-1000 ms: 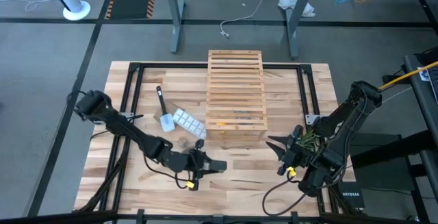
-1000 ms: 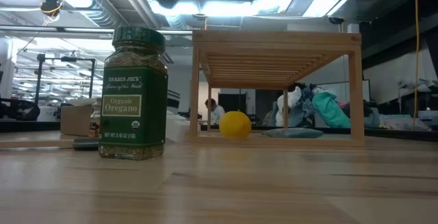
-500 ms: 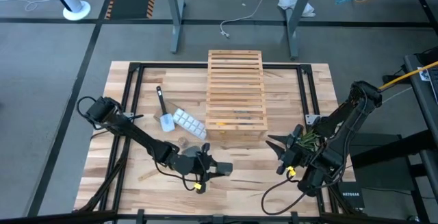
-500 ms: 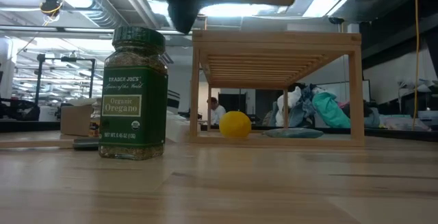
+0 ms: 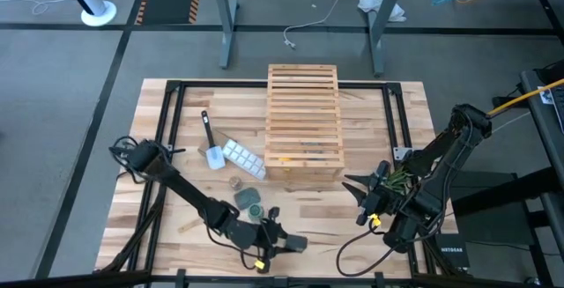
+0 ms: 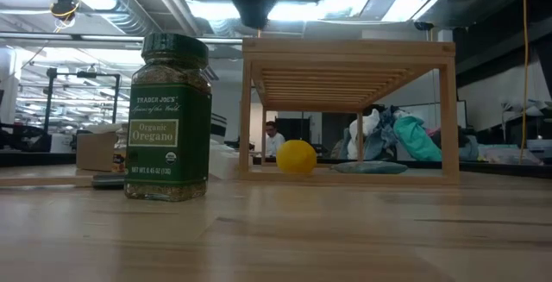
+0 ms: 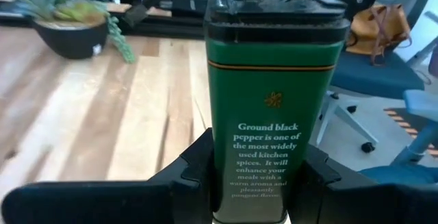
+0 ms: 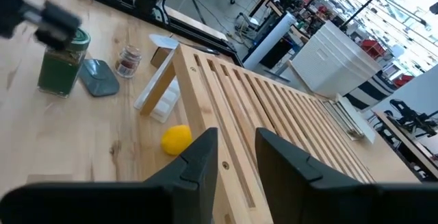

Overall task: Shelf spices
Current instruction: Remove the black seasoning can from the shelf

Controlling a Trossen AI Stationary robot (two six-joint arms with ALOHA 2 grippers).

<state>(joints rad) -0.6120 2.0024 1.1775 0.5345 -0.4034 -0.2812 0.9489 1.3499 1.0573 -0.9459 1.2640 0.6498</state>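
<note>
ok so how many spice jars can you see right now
3. The black pepper tin is held in the left gripper near the table's front edge. The green oregano jar stands in front of the shelf, and the tiny clear jar beside it. Others may be hidden.

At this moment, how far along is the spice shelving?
Nothing looks shelved: the wooden rack has no jar on top. The left gripper grips the black pepper tin. The oregano jar and tiny clear jar stand on the table. The right gripper waits by the rack.
</note>
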